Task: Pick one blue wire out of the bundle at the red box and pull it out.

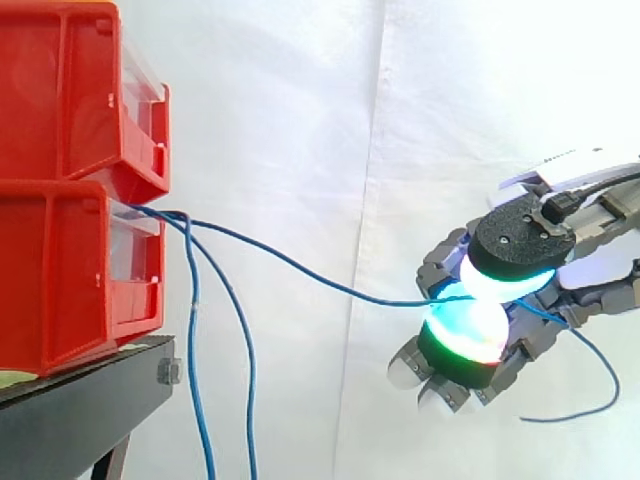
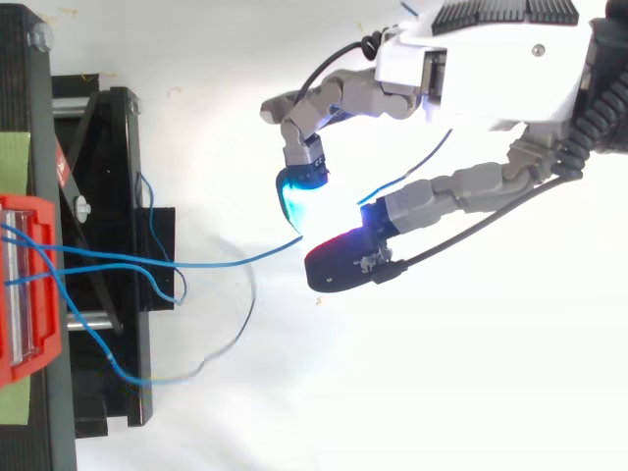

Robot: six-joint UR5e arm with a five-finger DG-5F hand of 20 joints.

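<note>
Two red bins (image 1: 75, 190) are stacked on a black stand at the left. Blue wires come out between them at the front lip of the lower bin. One blue wire (image 1: 300, 270) runs taut from the bins to my hand (image 1: 585, 275) at the right, and its loose end (image 1: 590, 395) curls out behind the hand. My hand is shut on this wire, pinching it between two glowing fingertips (image 1: 470, 320). In the top view the same wire (image 2: 226, 261) leads from the red bin (image 2: 25, 285) to the hand (image 2: 471, 186). Two other blue wires (image 1: 225, 380) hang down from the bins.
The black stand (image 1: 85, 400) carries the bins at the lower left. A white curtain hangs behind everything. In the top view slack loops of blue wire (image 2: 157, 294) lie over the stand's black frame (image 2: 128, 245).
</note>
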